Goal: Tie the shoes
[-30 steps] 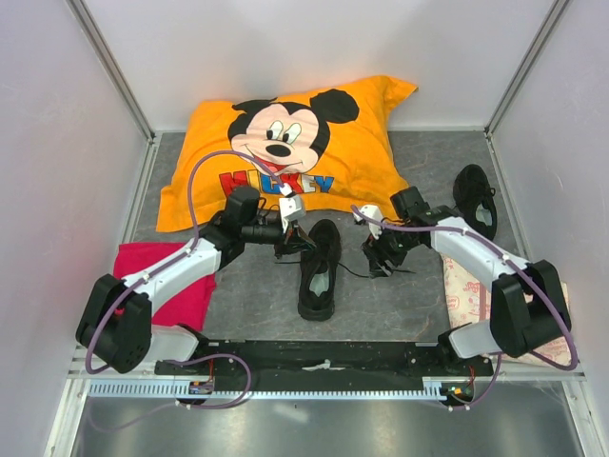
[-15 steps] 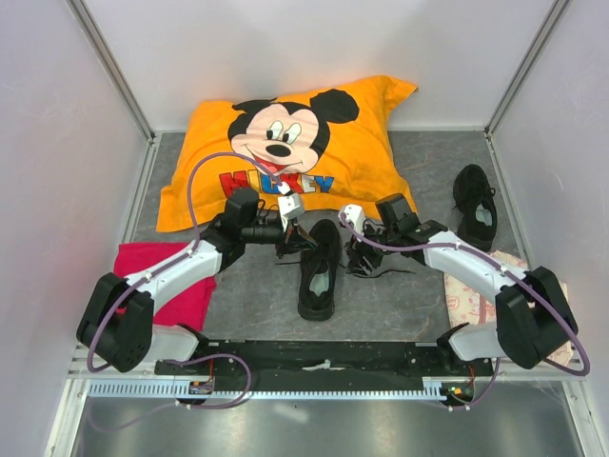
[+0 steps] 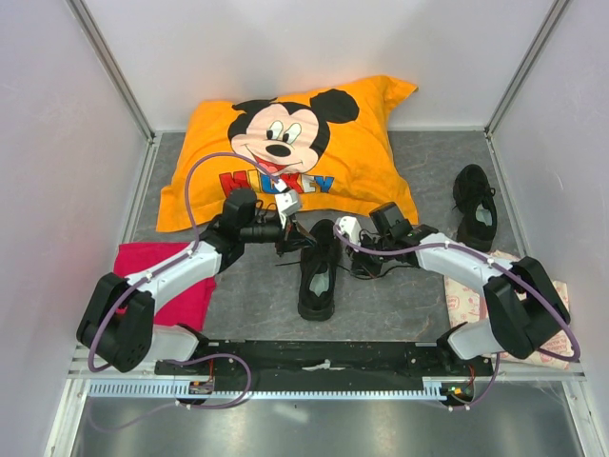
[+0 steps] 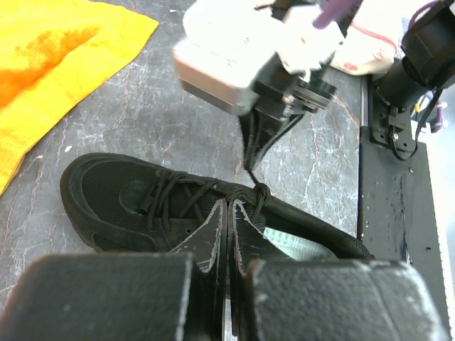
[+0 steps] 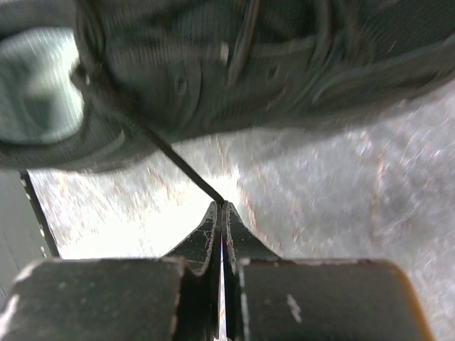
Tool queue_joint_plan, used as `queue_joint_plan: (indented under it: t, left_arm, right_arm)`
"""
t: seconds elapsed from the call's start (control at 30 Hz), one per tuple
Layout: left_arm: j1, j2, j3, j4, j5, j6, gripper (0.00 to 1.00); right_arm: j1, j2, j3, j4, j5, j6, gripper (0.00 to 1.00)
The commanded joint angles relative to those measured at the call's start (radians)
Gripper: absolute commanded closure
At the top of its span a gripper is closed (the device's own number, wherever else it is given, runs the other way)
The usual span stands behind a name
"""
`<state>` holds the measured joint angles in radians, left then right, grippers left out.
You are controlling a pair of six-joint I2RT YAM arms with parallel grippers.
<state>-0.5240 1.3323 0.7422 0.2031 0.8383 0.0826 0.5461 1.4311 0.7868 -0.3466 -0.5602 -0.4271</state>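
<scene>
Pinching a taut lace [image 5: 178, 164] off the black shoe [image 3: 319, 276] at mid-tabletop [image 3: 247, 295] with the right tool [image 5: 222, 206], fully closed. Left tool [image 4: 229, 213] pressed closed over the laces; unclear whether gripping any. Second shoe [image 3: 476, 205] far right.

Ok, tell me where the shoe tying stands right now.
Done: the laces of the middle shoe look crossed into a first knot. In hand: the right gripper is shut on a lace, drawn taut from that knot; the left gripper is shut over the shoe, its hold unclear. Left: no bow shows, and the second shoe lies apart, untouched.
</scene>
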Motion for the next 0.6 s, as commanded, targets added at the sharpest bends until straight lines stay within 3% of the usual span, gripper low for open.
queue_joint_plan:
  t: [0.0, 0.4, 0.53, 0.57]
  left_arm:
    - [0.028, -0.013, -0.024, 0.091, -0.022, -0.105, 0.99]
    - [0.108, -0.018, -0.063, 0.237, -0.076, -0.303, 0.98]
    - [0.107, 0.004, -0.064, 0.251, -0.03, -0.305, 0.98]
    - [0.107, 0.008, -0.063, 0.252, -0.022, -0.305, 0.98]
  right_arm:
    - [0.002, -0.038, -0.024, -0.084, 0.045, -0.074, 1.0]
    - [0.005, -0.003, -0.017, -0.098, 0.16, -0.065, 1.0]
    - [0.002, -0.011, -0.014, -0.1, 0.161, -0.059, 1.0]
    - [0.003, -0.012, -0.011, -0.1, 0.166, -0.061, 0.96]
